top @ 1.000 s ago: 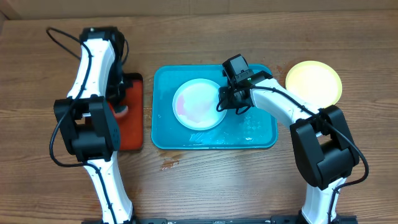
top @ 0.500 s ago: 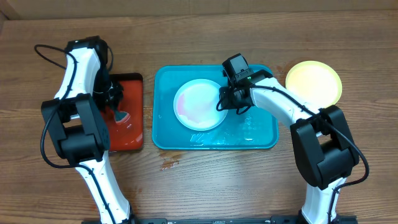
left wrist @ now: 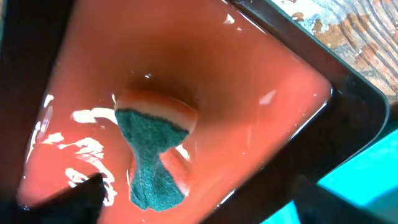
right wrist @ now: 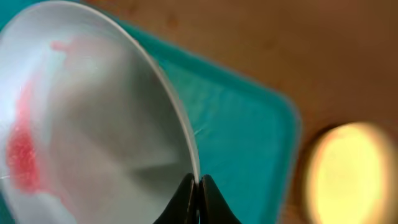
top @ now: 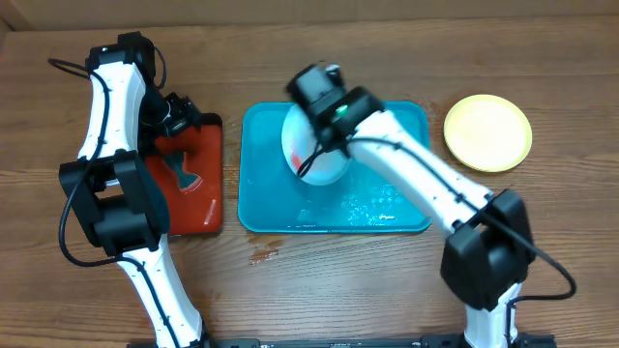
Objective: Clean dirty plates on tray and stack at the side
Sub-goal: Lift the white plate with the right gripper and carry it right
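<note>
Overhead: right tool (top: 311, 150) clamped on pale mint-white round plastic plate (top: 329, 172), tilted over the turquoise rectangular plastic tray (top: 387, 208), frame centre; it lay flat half a second ago. Left tool (top: 177, 114), upper left, has drawn back from the green-faced sponge (top: 184, 179).
Left wrist: jaws apart, empty.
Right wrist: rim pinched; best hold that tilt steady, red smear (right wrist: 22, 149) facing the sponge.

A pinched green-faced sponge (left wrist: 152, 155) lies in the wet red tray (left wrist: 249, 81), with wooden counter (left wrist: 364, 37) at two o'clock and a turquoise tray (left wrist: 370, 180) at four.
</note>
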Tool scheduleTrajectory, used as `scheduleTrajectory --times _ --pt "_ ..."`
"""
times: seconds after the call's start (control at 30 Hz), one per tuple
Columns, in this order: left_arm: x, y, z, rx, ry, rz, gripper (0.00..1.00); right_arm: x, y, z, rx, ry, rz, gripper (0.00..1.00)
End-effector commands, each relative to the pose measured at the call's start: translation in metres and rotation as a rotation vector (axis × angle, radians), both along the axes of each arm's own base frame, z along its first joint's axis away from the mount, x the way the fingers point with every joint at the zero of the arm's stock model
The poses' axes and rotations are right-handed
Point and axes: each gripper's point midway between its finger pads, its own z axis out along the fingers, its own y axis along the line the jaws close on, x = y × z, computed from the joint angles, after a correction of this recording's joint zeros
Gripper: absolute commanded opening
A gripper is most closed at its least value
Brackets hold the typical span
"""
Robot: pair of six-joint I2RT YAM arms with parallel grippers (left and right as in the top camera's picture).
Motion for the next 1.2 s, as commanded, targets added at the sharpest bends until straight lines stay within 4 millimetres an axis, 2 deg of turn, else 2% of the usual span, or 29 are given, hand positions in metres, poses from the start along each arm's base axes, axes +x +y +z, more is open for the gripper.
scheduleTrajectory --times 0.0,0.17,0.3,0.57,0.63,0.7,0.8,0.83,0.9,0.97,1.07,1.17 --pt "0.006 -0.003 0.013 -0.016 -0.042 -0.015 1.0 0.003 -0.009 0.085 -0.382 -0.305 0.043 0.04" --pt "0.006 -0.003 0.013 -0.016 -0.043 -0.014 1.0 -0.015 0.024 0.112 -0.66 -0.348 0.24 0.04" --pt "0.007 -0.003 0.013 -0.015 -0.047 -0.015 1.0 -0.027 0.047 0.126 -0.759 -0.386 0.316 0.04" --pt "0.01 -0.002 0.013 -0.012 -0.061 -0.014 1.0 -0.042 0.059 0.16 -0.917 -0.474 0.279 0.04" --pt "0.01 -0.002 0.013 -0.012 -0.061 -0.014 1.0 -0.043 0.066 0.155 -0.871 -0.482 0.296 0.04" --pt "0.01 -0.002 0.013 -0.012 -0.061 -0.014 1.0 -0.043 0.085 0.127 -0.668 -0.45 0.378 0.04" --pt "0.01 -0.002 0.013 -0.012 -0.061 -0.014 1.0 -0.053 0.101 0.081 -0.532 -0.268 0.561 0.04" --pt "0.01 -0.002 0.013 -0.012 -0.061 -0.014 1.0 -0.051 0.096 0.079 -0.539 -0.256 0.554 0.04" --pt "0.01 -0.002 0.013 -0.012 -0.061 -0.014 1.0 -0.042 0.08 0.092 -0.586 -0.301 0.467 0.04" --pt "0.01 -0.002 0.013 -0.012 -0.061 -0.014 1.0 -0.03 0.057 0.116 -0.621 -0.37 0.348 0.04" --pt "0.01 -0.002 0.013 -0.012 -0.061 -0.014 1.0 -0.013 0.035 0.122 -0.523 -0.364 0.287 0.04" --pt "0.01 -0.002 0.013 -0.012 -0.061 -0.014 1.0 0.014 -0.004 0.114 -0.33 -0.306 0.194 0.04"
